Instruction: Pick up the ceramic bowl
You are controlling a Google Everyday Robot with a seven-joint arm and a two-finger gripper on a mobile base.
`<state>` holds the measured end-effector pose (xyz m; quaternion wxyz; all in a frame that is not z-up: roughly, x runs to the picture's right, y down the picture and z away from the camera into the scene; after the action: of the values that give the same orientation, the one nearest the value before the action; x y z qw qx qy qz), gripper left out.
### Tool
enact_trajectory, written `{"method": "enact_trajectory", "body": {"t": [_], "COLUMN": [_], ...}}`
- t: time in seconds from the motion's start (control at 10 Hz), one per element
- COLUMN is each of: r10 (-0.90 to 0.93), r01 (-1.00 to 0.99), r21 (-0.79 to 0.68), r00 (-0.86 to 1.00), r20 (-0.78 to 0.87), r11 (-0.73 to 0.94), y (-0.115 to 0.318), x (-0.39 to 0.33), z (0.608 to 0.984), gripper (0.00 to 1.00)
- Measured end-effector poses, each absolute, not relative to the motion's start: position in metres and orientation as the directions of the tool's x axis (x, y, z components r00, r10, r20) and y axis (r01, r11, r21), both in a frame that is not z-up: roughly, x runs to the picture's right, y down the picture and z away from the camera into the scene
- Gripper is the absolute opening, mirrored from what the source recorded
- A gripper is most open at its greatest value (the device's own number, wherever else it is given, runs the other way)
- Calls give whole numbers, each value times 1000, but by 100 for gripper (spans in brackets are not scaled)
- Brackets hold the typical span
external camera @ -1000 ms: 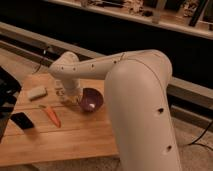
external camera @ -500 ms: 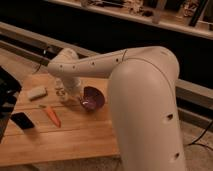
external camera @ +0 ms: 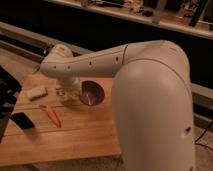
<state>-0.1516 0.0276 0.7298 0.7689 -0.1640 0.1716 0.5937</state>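
One white robot arm filled most of the camera view, with its thick lower segment in the front right and a thinner segment reaching to the left over a wooden table. At the end of this segment the wrist bent down, and the gripper hung well above the table, near its back edge. The ceramic bowl, purple and glossy, was held up off the table by the gripper, at its right side in the view. The bowl seemed tilted, with its opening turned toward the camera, and its right edge stopped short of the big arm segment. The gripper held the bowl by its rim. An orange carrot lay on the wood in front of the gripper and a little to the left, apart from the bowl. A pale, oblong object, maybe a sponge, lay further left, near the back of the table. A flat black object lay close to the left edge of the table, near the carrot. Behind the table was a dark counter front, and above it a lighter shelf with some unclear items.
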Motion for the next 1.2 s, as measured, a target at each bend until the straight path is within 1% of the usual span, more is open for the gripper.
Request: {"method": "enact_trajectory", "body": {"t": [0.5, 0.7, 0.9, 1.2], "r10": [903, 931, 942, 941], "r01": [-975, -975, -975, -975], "r21": [-22, 8, 22, 20], "r00": [214, 208, 207, 208], "r20": [-372, -299, -263, -268], "r11": [222, 221, 220, 221], "y": [8, -4, -9, 1], "x": [-149, -147, -146, -148], "z": [680, 661, 656, 659], "gripper": [0, 0, 0, 0]}}
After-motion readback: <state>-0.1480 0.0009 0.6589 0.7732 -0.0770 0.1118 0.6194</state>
